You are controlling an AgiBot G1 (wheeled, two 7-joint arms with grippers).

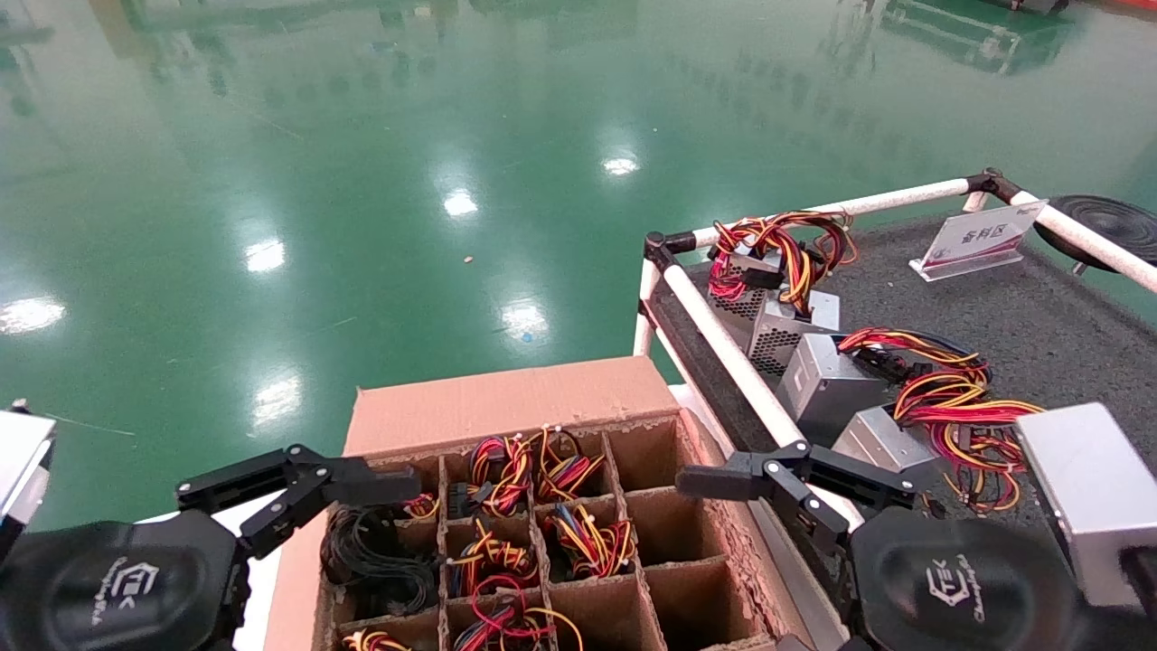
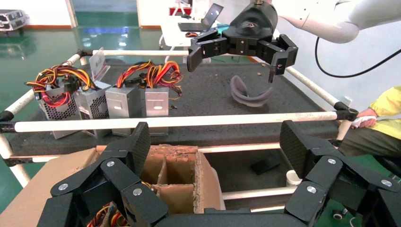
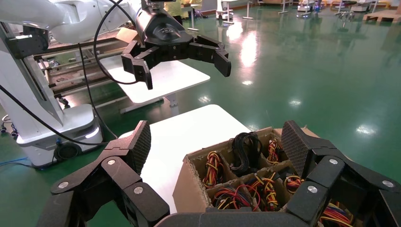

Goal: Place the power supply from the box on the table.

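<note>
The brown box [image 1: 493, 402] with a divider grid stands at the bottom centre of the head view. Several cells hold power supplies, seen as red, yellow and black wire bundles [image 1: 506, 470], [image 3: 236, 194]. My left gripper [image 1: 298, 488] hovers open and empty over the box's left edge; in its own wrist view [image 2: 216, 146] the jaws stand wide over a corner cell. My right gripper [image 1: 795, 484] hangs open and empty over the box's right wall, beside the table's white rail [image 1: 723, 353]. On the dark grey table [image 1: 1039, 325] lie several silver power supplies [image 1: 827, 380].
A white sign stand [image 1: 981, 240] and a black round disc [image 1: 1112, 226] sit at the table's far side. A grey curved piece [image 2: 248, 94] lies on the felt. The box rests on a white platform [image 3: 179, 137]. Green floor surrounds everything. A person in yellow [image 2: 385, 113] is beside the table.
</note>
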